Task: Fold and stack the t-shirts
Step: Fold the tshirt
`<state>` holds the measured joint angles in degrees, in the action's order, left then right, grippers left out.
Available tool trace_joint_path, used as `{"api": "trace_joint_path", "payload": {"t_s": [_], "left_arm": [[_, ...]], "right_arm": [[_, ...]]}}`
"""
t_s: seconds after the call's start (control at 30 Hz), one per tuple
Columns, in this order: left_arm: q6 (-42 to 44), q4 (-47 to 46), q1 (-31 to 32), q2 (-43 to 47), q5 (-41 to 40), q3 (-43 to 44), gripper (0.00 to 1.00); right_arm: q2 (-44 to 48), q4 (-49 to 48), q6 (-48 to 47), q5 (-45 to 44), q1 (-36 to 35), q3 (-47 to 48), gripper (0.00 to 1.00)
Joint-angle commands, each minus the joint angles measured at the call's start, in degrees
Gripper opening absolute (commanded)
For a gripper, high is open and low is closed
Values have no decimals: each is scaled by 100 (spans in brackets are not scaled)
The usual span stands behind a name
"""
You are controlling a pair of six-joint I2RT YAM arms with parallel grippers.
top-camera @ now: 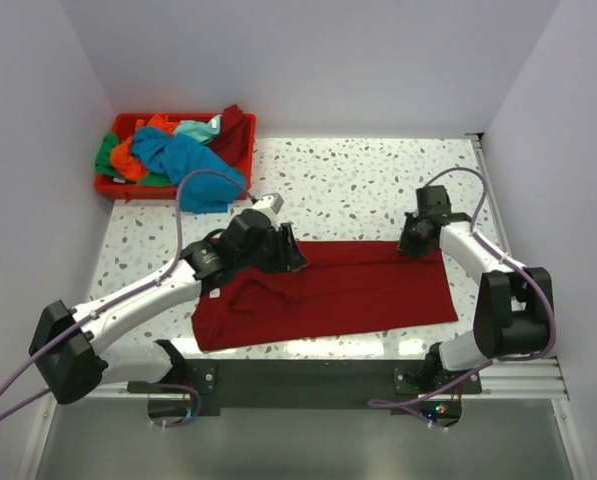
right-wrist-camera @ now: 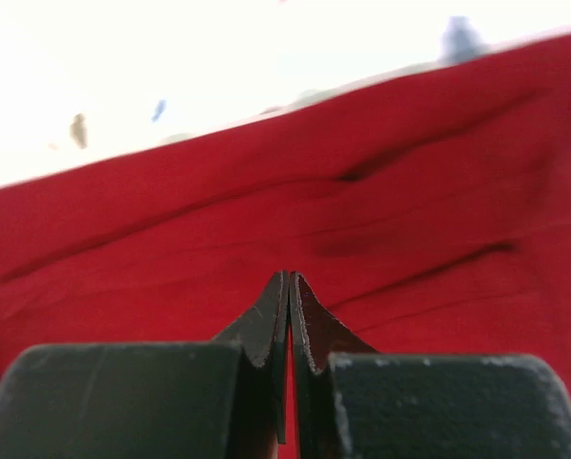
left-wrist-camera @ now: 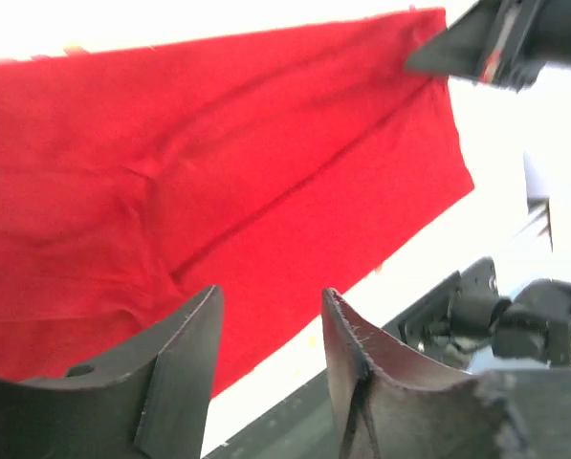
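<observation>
At the near middle of the speckled table (top-camera: 358, 190), the left gripper (top-camera: 293, 258) hovers over the far left part of a dark red t-shirt (top-camera: 348, 290). In the left wrist view, the left gripper (left-wrist-camera: 271, 296) has its two dark fingers (left-wrist-camera: 185, 354) spread apart. Nothing is between them, and the red cloth (left-wrist-camera: 218, 163) lies below.

To the right, the right gripper (top-camera: 415, 243) sits at the shirt's far right corner. In the right wrist view its fingers (right-wrist-camera: 266, 320) are pressed flat together, closed. Whether they pinch any fabric cannot be told. Red cloth (right-wrist-camera: 362, 239) with long shallow creases fills most of that view.

The dark red t-shirt lies spread flat as a wide band across the near part of the table, running left to right between the two arms. Its left end is rumpled and its right end is smoother.

At the far left corner of the table stands a red plastic bin (top-camera: 108, 187). It holds a loose heap of other t-shirts. A teal blue one (top-camera: 183, 160) spills over the bin's near edge onto the table. An orange one (top-camera: 128, 155) and a green one (top-camera: 106, 155) are bunched beside it, and some dark red cloth (top-camera: 236, 130) lies at the bin's right end.
</observation>
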<state>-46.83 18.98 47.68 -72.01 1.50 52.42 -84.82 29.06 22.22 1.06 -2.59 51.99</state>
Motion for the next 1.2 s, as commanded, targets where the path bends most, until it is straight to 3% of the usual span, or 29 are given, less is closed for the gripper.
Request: {"api": "trace_joint_path", "payload": {"t_s": [0.0,0.1,0.23,0.43,0.6,0.8,1.17], "left_arm": [[332,324,-441,284,-367,75,51],[490,677,-1266,494,-632,-354,51],[745,204,-2069,706,-503,-935,52],[684,-367,-2263,161,-176,-1163,52],[491,-518,-2316,90,-229,-1419,52],[236,-808,-2342,47,-176,-1884,52],[183,-1151,-2342,-279,-88,-2333,52]], "right_arm": [[18,-145,405,174,-591,224,0],[53,-330,661,404,-1093,320,0],[-87,-480,863,378,-2428,733,5],[-535,-918,1048,263,-4020,1173,32],[-1317,-885,951,97,-4986,1804,40],[-1933,-524,758,-360,-5585,2289,48],[-1986,-383,608,-1072,-5744,2131,52]]}}
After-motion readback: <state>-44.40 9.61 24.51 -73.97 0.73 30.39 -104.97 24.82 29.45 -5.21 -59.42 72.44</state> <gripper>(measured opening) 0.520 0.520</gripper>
